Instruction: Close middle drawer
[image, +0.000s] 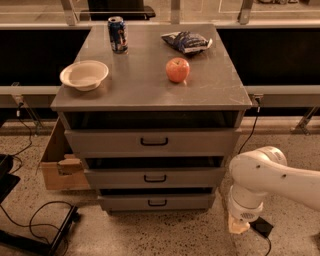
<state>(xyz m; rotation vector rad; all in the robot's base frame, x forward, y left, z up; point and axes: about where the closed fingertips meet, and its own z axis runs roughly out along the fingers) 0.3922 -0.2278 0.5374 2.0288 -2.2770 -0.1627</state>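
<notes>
The middle drawer (155, 178) is the grey front with a small black bar handle (155, 178), between the taller top drawer (152, 142) and the bottom drawer (157, 202). A dark gap shows above its front; no tray interior shows. My white arm (270, 175) reaches in from the right. Its gripper (239, 226) points down near the floor, to the right of the cabinet's lower right corner, apart from the drawer fronts.
The cabinet top (140, 90) holds a white bowl (84, 74), a soda can (118, 34), an apple (178, 70) and a chip bag (187, 42). A cardboard box (59, 165) stands left of the cabinet. Cables (35, 225) lie on the floor, and a black plug (262, 227) lies by the gripper.
</notes>
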